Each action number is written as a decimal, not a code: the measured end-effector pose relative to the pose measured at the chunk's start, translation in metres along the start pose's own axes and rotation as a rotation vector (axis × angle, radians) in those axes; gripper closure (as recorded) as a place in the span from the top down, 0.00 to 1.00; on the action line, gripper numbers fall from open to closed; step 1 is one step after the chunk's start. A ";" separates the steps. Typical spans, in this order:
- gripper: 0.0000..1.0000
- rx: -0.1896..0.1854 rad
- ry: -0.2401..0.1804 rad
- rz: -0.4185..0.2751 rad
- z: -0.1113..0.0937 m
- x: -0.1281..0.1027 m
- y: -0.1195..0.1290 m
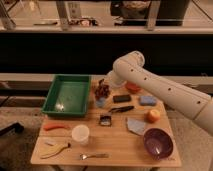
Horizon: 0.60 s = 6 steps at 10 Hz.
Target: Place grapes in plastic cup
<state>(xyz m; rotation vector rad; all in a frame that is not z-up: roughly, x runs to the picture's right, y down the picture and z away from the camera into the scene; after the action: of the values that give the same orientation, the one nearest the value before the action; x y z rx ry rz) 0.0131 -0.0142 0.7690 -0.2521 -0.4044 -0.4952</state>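
Camera view showed the gripper (105,86) near the table's far edge, just right of the green tray (66,95); whether its claw was apart or clamped I couldn't tell. Grapes (103,91) sat right under it — held or just resting on the table, unclear. Plastic cup (80,134) stood well away, near the front edge left of centre, between the carrot (53,127) and the fork (94,156).

Risks, my read: a loose bunch can shed grapes or slip on the long carry; the cup looks light and narrow — a bunch caught on its rim could tip it. Orange (153,116) by the right edge isn't the target.
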 end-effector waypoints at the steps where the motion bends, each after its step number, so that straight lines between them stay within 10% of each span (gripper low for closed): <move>1: 0.03 0.002 0.003 -0.012 0.002 0.000 -0.005; 6: 0.03 0.006 0.014 -0.052 0.012 0.001 -0.026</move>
<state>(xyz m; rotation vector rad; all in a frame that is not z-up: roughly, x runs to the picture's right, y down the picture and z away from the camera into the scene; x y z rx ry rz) -0.0033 -0.0328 0.7840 -0.2324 -0.3992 -0.5459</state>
